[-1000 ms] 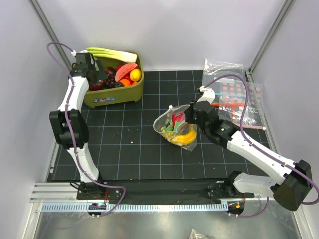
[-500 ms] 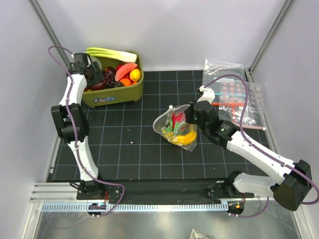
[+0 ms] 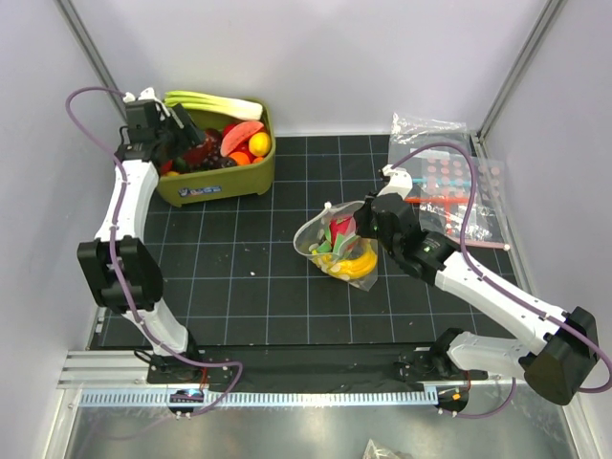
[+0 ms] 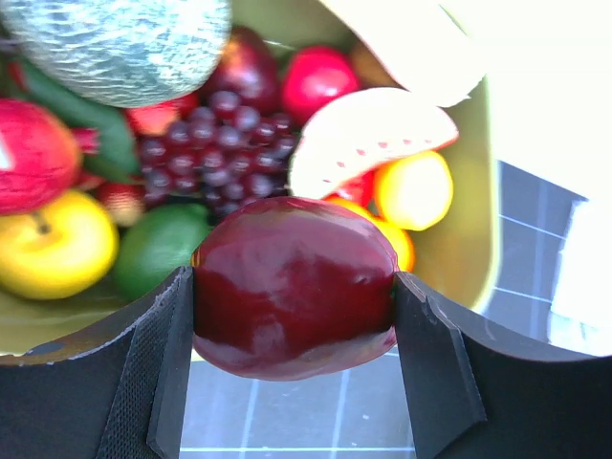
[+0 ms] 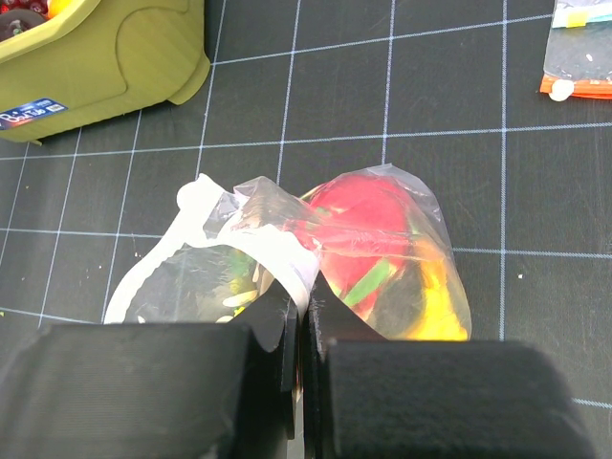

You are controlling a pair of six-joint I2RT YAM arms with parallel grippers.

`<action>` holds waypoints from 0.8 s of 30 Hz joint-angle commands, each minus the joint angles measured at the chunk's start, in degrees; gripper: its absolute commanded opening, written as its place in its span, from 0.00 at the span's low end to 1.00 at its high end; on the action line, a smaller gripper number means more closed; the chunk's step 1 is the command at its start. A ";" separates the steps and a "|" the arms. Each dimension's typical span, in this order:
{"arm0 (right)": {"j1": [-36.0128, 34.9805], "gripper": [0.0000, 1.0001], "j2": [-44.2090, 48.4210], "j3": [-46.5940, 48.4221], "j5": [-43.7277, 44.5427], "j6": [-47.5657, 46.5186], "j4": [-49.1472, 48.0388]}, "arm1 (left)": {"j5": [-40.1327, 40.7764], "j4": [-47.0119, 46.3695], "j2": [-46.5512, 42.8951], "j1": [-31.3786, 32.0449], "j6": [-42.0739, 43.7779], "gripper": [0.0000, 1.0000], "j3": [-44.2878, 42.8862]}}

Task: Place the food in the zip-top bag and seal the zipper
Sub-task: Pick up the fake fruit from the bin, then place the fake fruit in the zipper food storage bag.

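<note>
Here, our left claw (image 4: 295, 317) grips a dark red fruit (image 4: 287, 273) over the crowded green bin (image 3: 218, 184) at the far left; at mid-tabletop (image 3: 249, 282) we see the right claw (image 5: 304, 320) clenched on the mouth edge of the zip-top bag (image 5: 387, 253); the bag lies slumped, red and yellow food (image 5: 359, 215) inside, its mouth open; spare bags (image 3: 449, 177) lie far right.

Left hand (image 4: 296, 359) clamped on red fruit (image 4: 292, 282); right hand (image 5: 304, 308) raised, pinching zip-top bag (image 5: 387, 239).
</note>
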State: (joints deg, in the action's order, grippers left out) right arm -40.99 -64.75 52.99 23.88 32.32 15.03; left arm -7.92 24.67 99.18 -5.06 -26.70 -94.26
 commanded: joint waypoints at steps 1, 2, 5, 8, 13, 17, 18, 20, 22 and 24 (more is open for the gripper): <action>0.39 0.01 1.29 0.71 1.34 0.73 -2.02 | -4.20 -3.04 -2.40 1.19 -2.66 0.21 0.57; 0.39 0.01 1.29 0.71 1.35 0.73 -2.11 | -4.03 -3.13 -2.93 1.80 -2.48 0.21 0.65; 0.39 0.01 1.12 0.80 1.08 0.73 -2.11 | -3.51 -2.26 -5.13 4.53 -1.78 0.22 0.57; 0.47 0.01 1.29 0.97 1.26 0.56 -2.02 | -3.85 0.37 -6.27 11.11 -1.60 0.22 -1.01; 0.39 0.01 1.38 0.97 1.00 0.38 -2.10 | -9.03 -2.92 -10.83 18.50 -9.58 0.22 2.66; 0.39 0.01 0.86 1.24 0.12 0.29 -2.02 | -11.59 -16.56 -19.69 25.25 -16.89 0.22 15.48; 0.39 0.01 0.68 1.15 0.20 0.29 -2.19 | -10.63 -18.41 -20.85 26.58 -17.33 0.22 19.68; 0.39 0.01 0.42 1.15 0.03 0.38 -2.37 | -9.48 -22.98 -24.10 30.17 -17.34 0.22 25.49; 0.39 0.01 -0.20 1.24 -0.41 0.38 -2.46 | -8.78 -27.90 -26.13 32.03 -17.86 0.22 29.20; 0.39 0.01 -0.46 1.41 -0.59 0.47 -2.19 | -8.95 -32.89 -28.15 34.23 -18.04 0.22 34.39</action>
State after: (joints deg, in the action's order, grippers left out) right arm -40.99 -64.88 52.99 23.16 32.29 14.98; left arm -16.67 4.27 73.58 27.22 -42.52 -64.45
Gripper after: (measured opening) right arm 0.049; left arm 0.734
